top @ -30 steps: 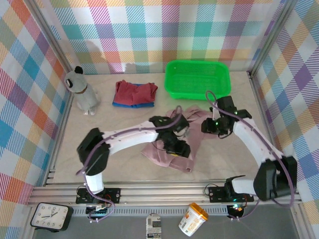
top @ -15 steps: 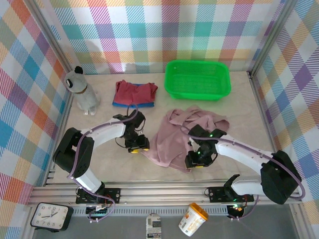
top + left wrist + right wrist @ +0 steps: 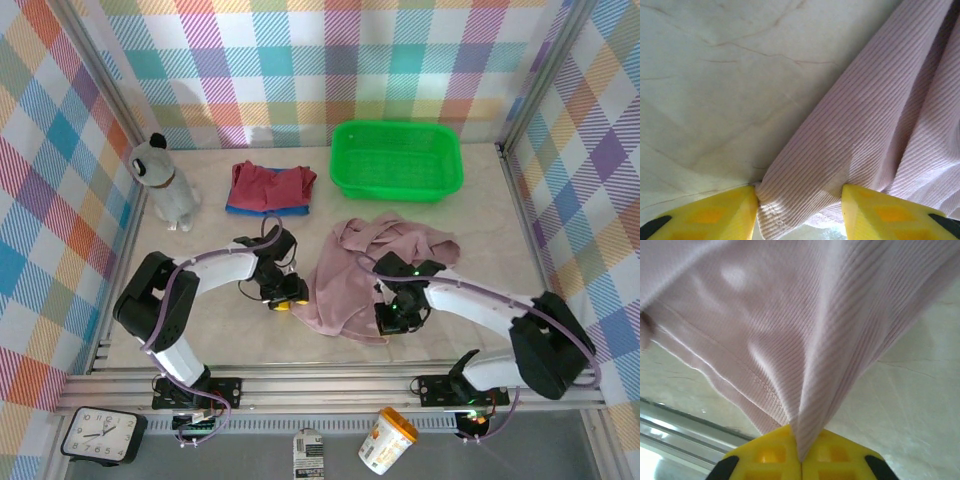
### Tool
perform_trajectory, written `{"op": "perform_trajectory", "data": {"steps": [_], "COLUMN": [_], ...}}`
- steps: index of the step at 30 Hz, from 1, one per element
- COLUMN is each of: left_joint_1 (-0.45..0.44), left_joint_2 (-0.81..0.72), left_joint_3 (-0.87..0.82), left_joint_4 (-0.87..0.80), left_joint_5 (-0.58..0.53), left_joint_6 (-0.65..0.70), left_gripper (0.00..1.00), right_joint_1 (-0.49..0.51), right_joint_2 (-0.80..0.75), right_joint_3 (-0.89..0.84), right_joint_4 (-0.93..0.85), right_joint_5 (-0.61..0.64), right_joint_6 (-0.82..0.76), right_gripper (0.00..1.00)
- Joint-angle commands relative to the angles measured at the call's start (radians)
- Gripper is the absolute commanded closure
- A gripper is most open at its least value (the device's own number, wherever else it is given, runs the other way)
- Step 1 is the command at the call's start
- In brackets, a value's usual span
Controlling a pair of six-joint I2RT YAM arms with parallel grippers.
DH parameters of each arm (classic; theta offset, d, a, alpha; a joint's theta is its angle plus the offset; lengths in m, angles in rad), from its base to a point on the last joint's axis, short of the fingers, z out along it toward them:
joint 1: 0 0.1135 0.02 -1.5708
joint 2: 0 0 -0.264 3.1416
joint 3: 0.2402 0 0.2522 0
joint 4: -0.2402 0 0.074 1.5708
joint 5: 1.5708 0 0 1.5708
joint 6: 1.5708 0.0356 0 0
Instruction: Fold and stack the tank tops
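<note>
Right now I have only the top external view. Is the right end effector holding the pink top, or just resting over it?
Observer: Holding it. In its wrist view the right end effector is shut, with a fold of the pink top pinched between the yellow fingers.
Reviewer: And the left one?
Observer: The left end effector is open. The cloth lies in the gap between its fingers, which are not closed on it.
Reviewer: Which part of the top is it at?
Observer: A stitched hem at a corner of the top, with bare table right beside it.
</note>
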Motion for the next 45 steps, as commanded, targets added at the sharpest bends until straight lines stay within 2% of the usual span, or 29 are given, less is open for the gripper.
{"op": "perform_trajectory", "data": {"steps": [1,3,4,6,8,15,17,20,23,25,29,33,38,43,45], "left_joint_1": [-0.020,-0.026,-0.027,-0.030,-0.030,0.044,0.047,0.034,-0.049,-0.110,-0.209,-0.277,-0.279,-0.239,-0.203], "left_joint_2": [0.042,0.060,0.064,0.064,0.037,-0.169,-0.200,-0.176,-0.082,-0.003,0.185,0.263,0.170,-0.044,-0.113], "left_joint_3": [-0.020,0.008,0.027,0.093,0.168,0.448,0.508,0.497,0.440,0.417,0.466,0.538,0.467,0.289,0.174], "left_joint_4": [0.026,0.017,0.010,-0.035,-0.130,-0.572,-0.618,-0.579,-0.498,-0.424,-0.337,-0.309,-0.335,-0.309,-0.241], "left_joint_5": [0.003,-0.005,-0.012,-0.032,-0.092,-0.455,-0.476,-0.333,-0.274,-0.244,-0.208,-0.169,-0.242,-0.304,-0.266], "left_joint_6": [-0.020,-0.013,-0.008,0.013,0.050,0.172,0.188,0.172,0.144,0.129,0.122,0.123,0.093,-0.006,-0.071], "left_gripper": [0.55,0.63,0.70,0.91,1.00,1.00,0.96,0.92,0.86,0.86,0.84,0.71,0.52,0.47,0.48], "right_joint_1": [-0.041,-0.067,-0.076,-0.097,-0.121,-0.132,-0.156,-0.222,-0.279,-0.304,-0.342,-0.370,-0.421,-0.459,-0.468], "right_joint_2": [-0.080,-0.116,-0.134,-0.172,-0.194,-0.149,-0.136,-0.120,-0.152,-0.166,-0.204,-0.254,-0.271,-0.257,-0.248], "right_joint_3": [0.068,0.095,0.109,0.148,0.187,0.288,0.291,0.247,0.177,0.123,0.017,-0.001,-0.026,-0.083,-0.099], "right_joint_4": [-0.085,-0.107,-0.113,-0.123,-0.127,-0.044,-0.033,-0.060,-0.085,-0.097,-0.072,-0.082,-0.065,-0.014,0.008], "right_joint_5": [0.068,0.071,0.069,0.075,0.075,-0.007,-0.018,-0.025,-0.014,-0.003,-0.016,0.064,0.081,0.043,0.026], "right_joint_6": [0.010,0.002,-0.003,-0.018,-0.044,-0.131,-0.105,-0.061,-0.045,-0.048,-0.018,0.027,0.047,0.070,0.079], "right_gripper": [0.97,0.98,0.98,0.99,1.00,1.00,1.00,1.00,1.00,1.00,1.00,1.00,1.00,1.00,1.00]}}
